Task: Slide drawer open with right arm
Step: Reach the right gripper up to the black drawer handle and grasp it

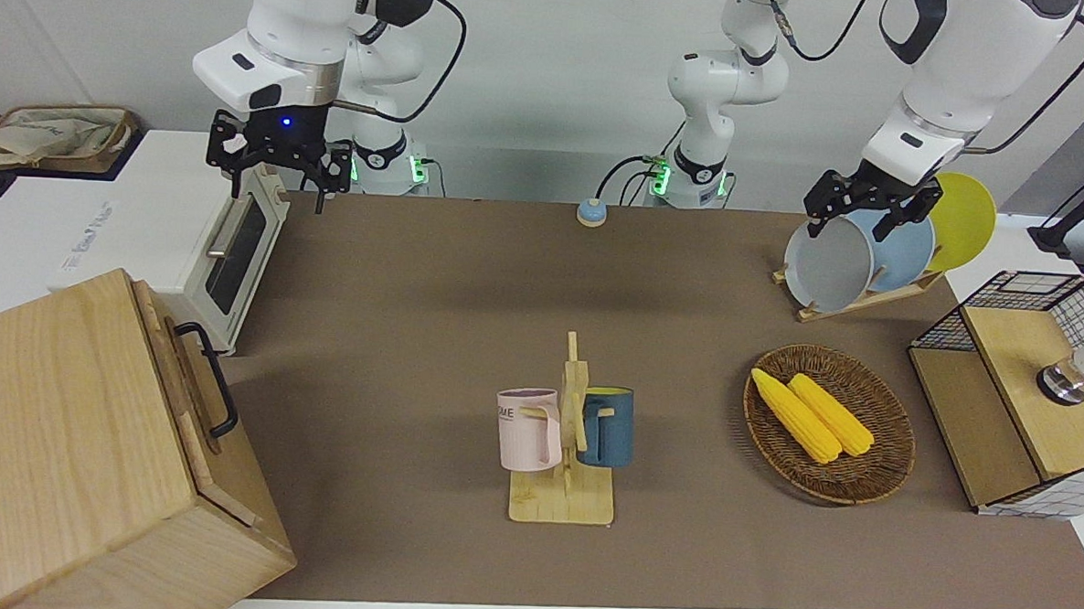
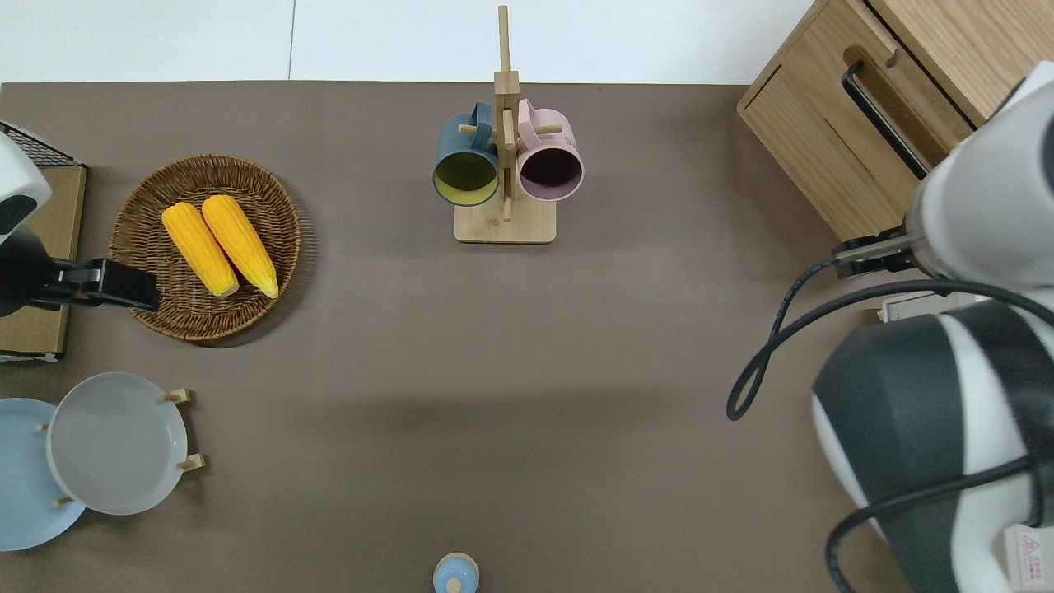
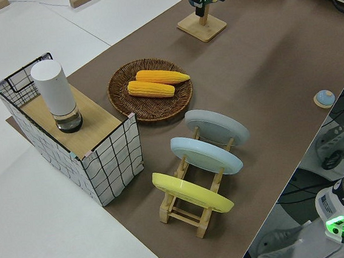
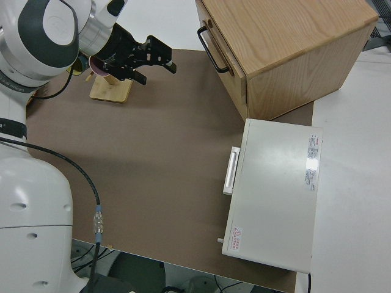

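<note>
We locate the drawer (image 1: 193, 383) in the upper front of the pale-wood cabinet (image 1: 69, 449), which stands at the right arm's end of the surface (image 2: 510, 346), farther from the robots than the white toaster oven (image 4: 275, 195). The drawer sits flush with the cabinet front, closed, and its black loop handle (image 4: 212, 49) is free of any contact. We see the right arm (image 1: 307, 20) raised, its blue-lit wrist pointing down, with the right end effector (image 1: 278, 167) in the air, well apart from the handle; in the overhead view the arm's own body hides part of it. Its fingers (image 4: 160, 58) are spread and hold nothing. The left arm is parked; its end effector (image 1: 862, 213) also shows its fingers spread. Near the middle of the surface stands a mug rack (image 2: 504, 165) carrying a pink mug (image 2: 550, 169) and a blue mug (image 2: 466, 171).
</note>
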Robot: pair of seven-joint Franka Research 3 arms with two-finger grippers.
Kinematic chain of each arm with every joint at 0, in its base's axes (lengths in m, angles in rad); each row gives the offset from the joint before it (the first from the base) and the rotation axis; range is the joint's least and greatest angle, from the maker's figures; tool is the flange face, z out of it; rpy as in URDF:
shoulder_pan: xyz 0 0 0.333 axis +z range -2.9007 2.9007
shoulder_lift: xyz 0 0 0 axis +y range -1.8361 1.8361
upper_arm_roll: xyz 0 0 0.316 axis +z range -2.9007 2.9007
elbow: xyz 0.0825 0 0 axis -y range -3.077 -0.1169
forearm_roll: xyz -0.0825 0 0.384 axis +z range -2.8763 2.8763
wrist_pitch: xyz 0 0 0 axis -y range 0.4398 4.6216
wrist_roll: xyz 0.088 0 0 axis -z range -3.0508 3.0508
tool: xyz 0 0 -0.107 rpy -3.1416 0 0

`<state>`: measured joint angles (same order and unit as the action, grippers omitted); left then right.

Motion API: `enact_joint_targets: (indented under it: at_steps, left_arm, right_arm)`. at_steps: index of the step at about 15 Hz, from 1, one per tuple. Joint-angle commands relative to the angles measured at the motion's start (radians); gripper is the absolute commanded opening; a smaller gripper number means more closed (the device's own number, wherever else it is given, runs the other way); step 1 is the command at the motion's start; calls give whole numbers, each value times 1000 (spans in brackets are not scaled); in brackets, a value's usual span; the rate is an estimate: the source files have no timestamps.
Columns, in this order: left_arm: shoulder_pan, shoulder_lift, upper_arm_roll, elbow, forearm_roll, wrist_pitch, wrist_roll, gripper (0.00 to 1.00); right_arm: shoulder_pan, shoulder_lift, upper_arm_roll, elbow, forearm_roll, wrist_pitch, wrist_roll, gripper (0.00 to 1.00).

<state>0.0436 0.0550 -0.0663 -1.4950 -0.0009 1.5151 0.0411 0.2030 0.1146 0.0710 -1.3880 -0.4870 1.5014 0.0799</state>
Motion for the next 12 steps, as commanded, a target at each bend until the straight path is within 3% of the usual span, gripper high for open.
enact_joint_targets:
  at_steps: [1,6,10,12]
  left_arm:
    - [-7,-4,0,10,18,-18,-10,993]
    - [-7,-4,0,9,18,-18,-10,993]
    - [-7,-4,0,9,18,-18,-10,993]
    - [-7,-4,0,9,18,-18,-10,993]
  right_arm:
    - [38,54,26,15,-188,0,3,985]
    - [39,123,90,7,-395,28,11,985]
    - [41,175,102,0,-511,65,15,985]
    - [52,194,102,-35,-605,83,40,985]
